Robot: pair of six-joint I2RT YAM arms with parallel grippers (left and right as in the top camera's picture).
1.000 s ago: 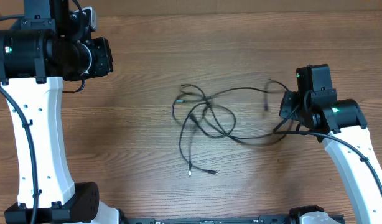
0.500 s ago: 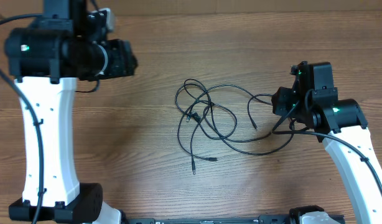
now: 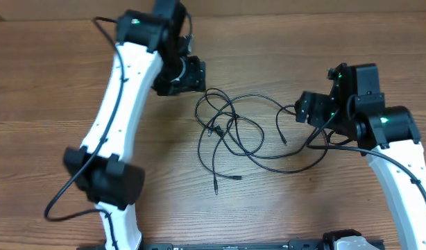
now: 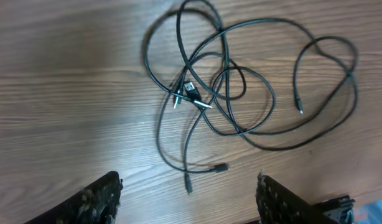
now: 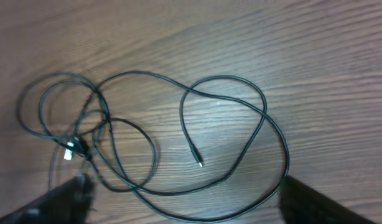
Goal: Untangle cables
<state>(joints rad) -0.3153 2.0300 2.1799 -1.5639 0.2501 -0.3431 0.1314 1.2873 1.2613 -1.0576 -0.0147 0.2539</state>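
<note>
Lying tangled, loose black cables [image 4: 191,92]

Left arm [image 3: 126,104] swings in from far left, left gripper [image 3: 191,73] nears the cables [image 3: 234,132], right gripper [image 3: 309,111] lets go, both spread wide, cords fall slack.

Both fingers [image 4: 94,202] of the left gripper [image 4: 188,198] are cut off by the lower edge of its wrist view. The right gripper [image 5: 188,193] shows only blurred stubs in the bottom corners. Ahead of it, the cables [image 5: 76,148] blur at their knot. Which cord lies on top cannot be told, and one strand vanishes behind a stub.
</note>
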